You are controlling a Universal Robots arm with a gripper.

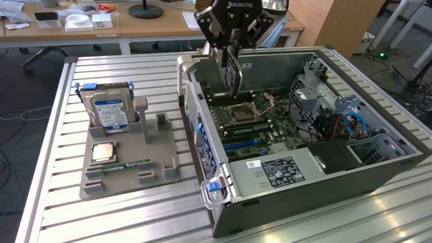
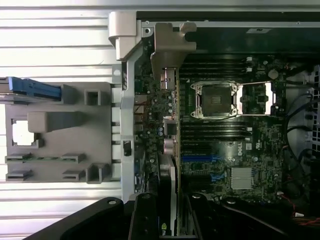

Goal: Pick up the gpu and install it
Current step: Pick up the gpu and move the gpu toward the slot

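Two jaws pinch the gpu (image 1: pixel 229 75) by its upper edge, narrowed onto the thin card, which hangs upright on edge. The card stands in the open top of the computer case (image 1: pixel 324 195), over the motherboard (image 1: pixel 260 134), close along the case wall that faces the grey holder (image 1: pixel 135 148). Whether its lower edge touches a slot I cannot tell. Its metal bracket (image 2: pixel 167 47) sits by a corner of the case. The CPU socket (image 1: pixel 244 110) lies just beside the card, deeper inside the case. Outside the case, near that same wall, the grey holder rests on the slatted worktop (image 1: pixel 101 217) and carries a blue-labelled hard drive (image 1: pixel 111 114) standing upright.
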